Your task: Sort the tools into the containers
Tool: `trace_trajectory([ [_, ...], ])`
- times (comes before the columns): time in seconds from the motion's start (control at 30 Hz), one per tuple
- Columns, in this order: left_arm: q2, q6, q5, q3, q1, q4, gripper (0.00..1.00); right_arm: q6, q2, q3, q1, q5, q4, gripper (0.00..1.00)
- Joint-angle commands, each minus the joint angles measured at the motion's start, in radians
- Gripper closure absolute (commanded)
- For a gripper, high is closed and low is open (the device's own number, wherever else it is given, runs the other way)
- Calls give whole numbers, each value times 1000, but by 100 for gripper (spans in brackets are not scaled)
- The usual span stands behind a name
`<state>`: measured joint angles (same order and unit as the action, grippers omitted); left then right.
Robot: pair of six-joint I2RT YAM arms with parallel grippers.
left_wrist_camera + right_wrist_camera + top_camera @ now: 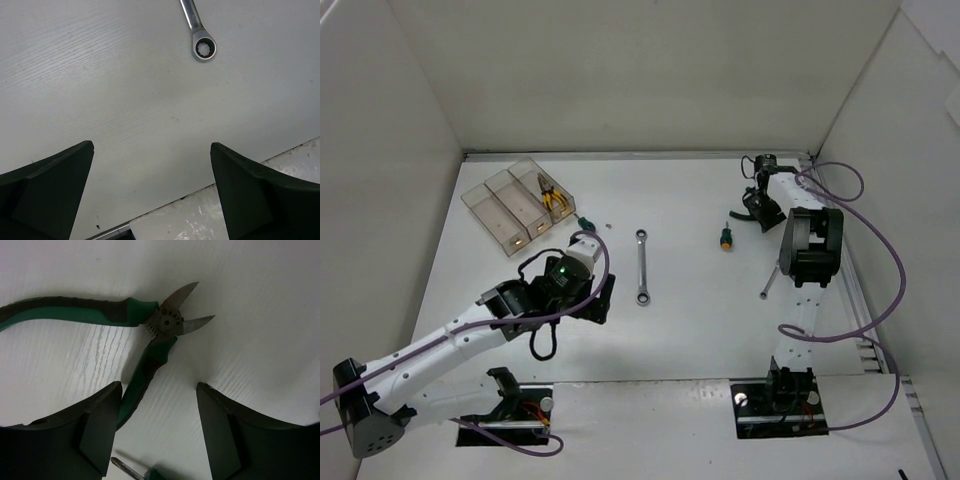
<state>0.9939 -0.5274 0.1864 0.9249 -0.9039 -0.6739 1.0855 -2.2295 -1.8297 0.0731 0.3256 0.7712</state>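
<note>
White table (700, 325) holds a wrench (642, 266) near the wide-open, empty left jaws, while the right jaws hang open and empty over green pliers (165, 322).

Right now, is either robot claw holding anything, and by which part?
Nothing is held. The left gripper is open near a wrench; the right gripper is open over the green-handled pliers.
</note>
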Motion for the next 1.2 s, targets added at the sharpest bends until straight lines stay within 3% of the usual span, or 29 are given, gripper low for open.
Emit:
trace_trajectory([
  [0.0, -5, -42, 36, 25, -12, -15, 0, 56, -21, -62, 16, 20, 14, 42],
  [0.2, -14, -78, 47, 20, -30, -47, 0, 42, -85, -95, 30, 17, 19, 54],
  [0.33, -23, -94, 58, 15, -41, -62, 0, 31, -98, -79, 30, -5, 19, 77],
  [0.37, -26, -97, 64, 15, -41, -65, 0, 31, -88, -69, 30, -10, 17, 86],
  [0.47, -37, -97, 79, 17, -41, -59, 0, 2, -53, -23, 21, -22, 17, 100],
  [0.6, -34, -62, 79, 11, -41, -10, 0, -129, 11, -8, -27, 26, 14, 100],
  [0.83, 29, 52, -16, 58, 62, 102, 1, -435, 229, 55, -84, 12, -61, 100],
  [1.0, 112, 144, -108, 173, 132, 134, 5, -630, 425, 167, -87, -62, -102, 100],
  [1.17, 187, 185, -295, 278, 227, 183, 8, -769, 645, 348, -141, -195, -200, 100],
])
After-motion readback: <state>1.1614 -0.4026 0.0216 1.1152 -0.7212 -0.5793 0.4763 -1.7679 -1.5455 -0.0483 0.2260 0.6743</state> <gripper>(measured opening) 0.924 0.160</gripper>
